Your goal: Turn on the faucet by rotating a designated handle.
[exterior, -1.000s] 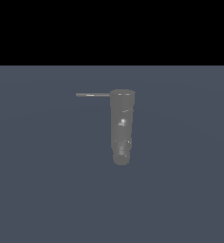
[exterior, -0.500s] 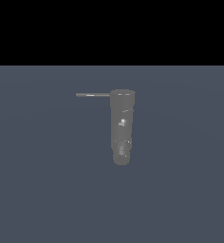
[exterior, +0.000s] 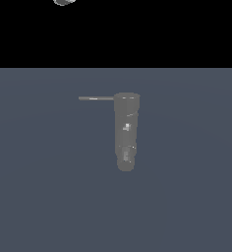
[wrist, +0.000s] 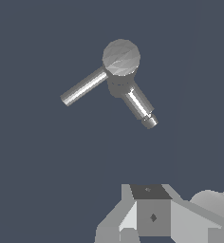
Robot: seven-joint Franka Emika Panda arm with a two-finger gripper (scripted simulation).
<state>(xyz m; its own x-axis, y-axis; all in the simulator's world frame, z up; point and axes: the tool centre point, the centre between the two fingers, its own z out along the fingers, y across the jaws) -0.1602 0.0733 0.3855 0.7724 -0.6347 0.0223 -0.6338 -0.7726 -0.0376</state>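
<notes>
The faucet stands alone on the slate-blue floor, a dull grey cylinder with a flat round top, and the handle juts straight out from that top toward the exterior view's left. A small pale bit of the arm peeks in at the upper edge of the exterior view, well apart from the faucet. From the wrist camera we look down on the round top, with two rods branching from it. The gripper shows only its grey body at the frame's edge, well clear of the faucet and touching nothing; whether the fingers are spread or pressed together, I can't tell.
</notes>
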